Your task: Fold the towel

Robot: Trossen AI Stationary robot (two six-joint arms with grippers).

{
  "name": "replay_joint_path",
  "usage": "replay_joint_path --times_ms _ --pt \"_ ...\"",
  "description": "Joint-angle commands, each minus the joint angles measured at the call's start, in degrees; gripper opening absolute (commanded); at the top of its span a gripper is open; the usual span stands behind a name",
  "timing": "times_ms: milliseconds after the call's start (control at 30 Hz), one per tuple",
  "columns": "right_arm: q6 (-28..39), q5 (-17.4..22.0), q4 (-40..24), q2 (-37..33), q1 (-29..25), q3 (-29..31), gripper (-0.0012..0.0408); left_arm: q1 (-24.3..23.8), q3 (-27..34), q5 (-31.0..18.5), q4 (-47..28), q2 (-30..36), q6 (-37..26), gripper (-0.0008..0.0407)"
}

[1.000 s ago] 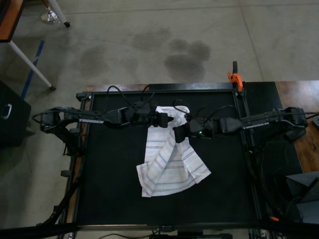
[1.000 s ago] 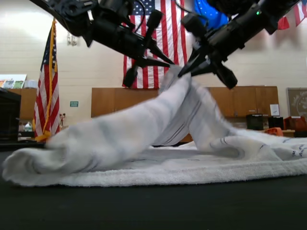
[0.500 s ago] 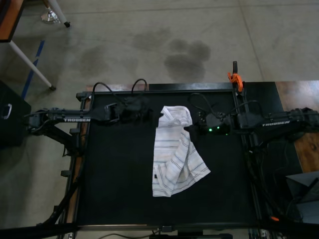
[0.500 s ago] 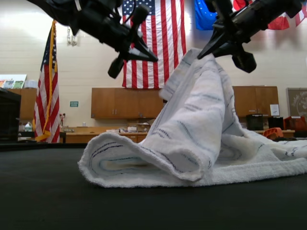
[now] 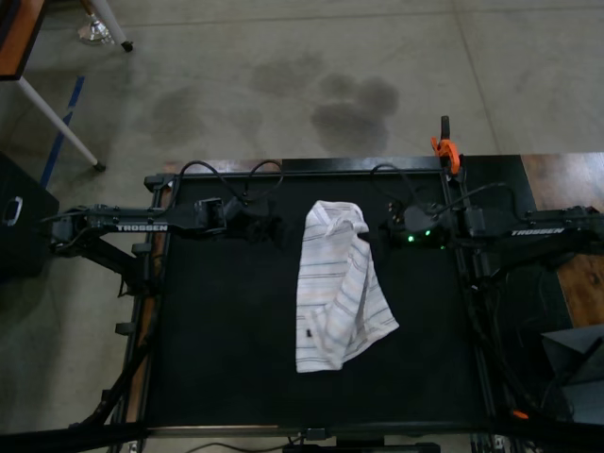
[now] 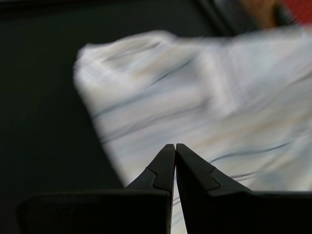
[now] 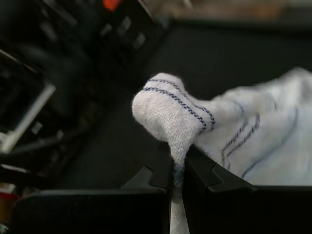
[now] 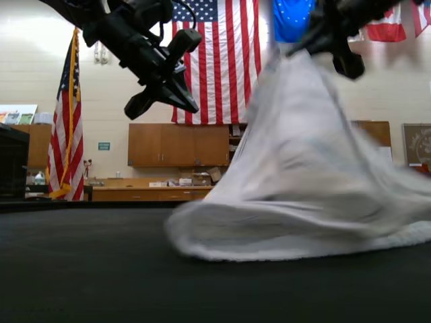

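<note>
Black desk (image 5: 217, 330) on a concrete floor, top view, L to R. Left tool (image 6: 174, 146): tips pressed together w/ nothing between, parked just beside the towel (image 5: 338, 288), probably so as not to snag the cloth. Towel: mid-desk, a long narrow strip, half-folded. Right tool (image 7: 178, 168): clamped on a towel corner, which is raised off the desk, apparently to carry that edge over for the next fold.

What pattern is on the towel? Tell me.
White with thin dark and bluish parallel stripes; the towel shows best in the top view.
</note>
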Motion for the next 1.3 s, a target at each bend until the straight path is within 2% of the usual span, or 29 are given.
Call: replay_joint_path --times_ms 0,100,233,367,567,633,733,900,1067,1267 --pt "-1.9 0.3 -3.5 0.8 -0.9 3.1 0.0 -0.3 0.0 0.3 -1.3 0.1 0.1 0.0" --pt "-3.4 0.3 -9.9 2.3 -2.4 8.0 0.0 -0.4 -0.3 0.3 -1.9 0.1 0.1 0.0" --pt "-5.8 0.2 -12.0 4.3 -2.6 13.0 0.0 -0.4 -0.4 0.3 -1.8 0.1 0.1 0.0" --pt "-7.1 -0.1 -17.4 6.5 -3.3 17.7 0.0 -0.4 -0.4 0.3 -1.8 0.1 0.1 0.0" --pt "-7.8 -1.8 -20.1 10.4 -3.3 21.0 0.0 -0.4 -0.4 0.3 -1.7 0.1 0.1 0.0" --pt "-8.2 -1.9 -18.3 11.6 -3.2 21.6 0.0 -0.4 -0.4 0.3 -1.7 0.1 0.1 0.0" --pt "-8.7 -4.8 -15.0 13.4 -2.9 22.1 -0.0001 -0.4 -0.4 0.3 -1.7 0.5 0.1 0.0" --pt "-9.0 -6.9 -14.2 16.5 -2.4 24.8 -0.0001 -0.4 -0.4 0.2 -1.7 0.4 0.1 0.0" --pt "-11.6 -8.5 -12.2 21.0 -2.1 30.9 0.0 -0.3 -0.4 0.2 -1.3 0.3 0.1 0.0" --pt "-14.6 -8.9 -15.1 27.5 -1.9 39.1 0.0 -0.4 -0.4 0.3 -1.3 0.3 0.1 0.0"
